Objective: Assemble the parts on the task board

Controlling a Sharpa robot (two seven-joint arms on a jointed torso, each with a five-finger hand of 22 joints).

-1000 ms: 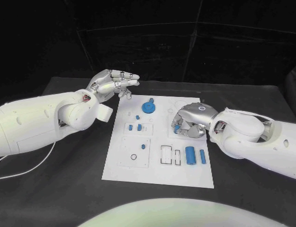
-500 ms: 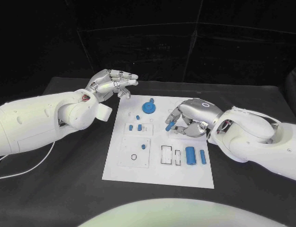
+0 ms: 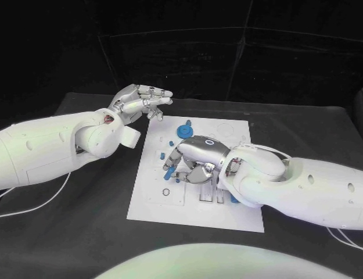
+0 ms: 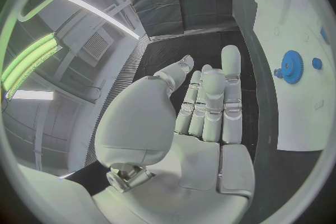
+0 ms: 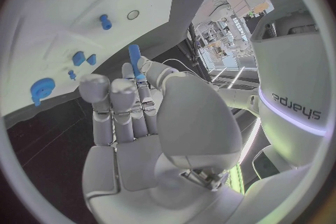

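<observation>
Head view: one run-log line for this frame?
right hand: pinches blue peg over task board | left hand: holds nothing, fingers curled, at the board's far corner | blue gear: on board

There is one table (image 3: 81, 232) and one board (image 3: 232, 218). There are two robot hands: the left robot hand (image 3: 139, 102) and the right robot hand (image 3: 194, 160). Six blue parts can be counted in the right wrist view:
- one gear (image 5: 42, 89)
- one stud (image 5: 71, 74)
- two blocks, side by side (image 5: 78, 57) (image 5: 92, 59)
- one pin (image 5: 105, 21), standing in the board
- one peg (image 5: 134, 59), pinched in the right robot hand

There is also one ring (image 5: 133, 14). Any parts under the right arm cannot be counted.
</observation>
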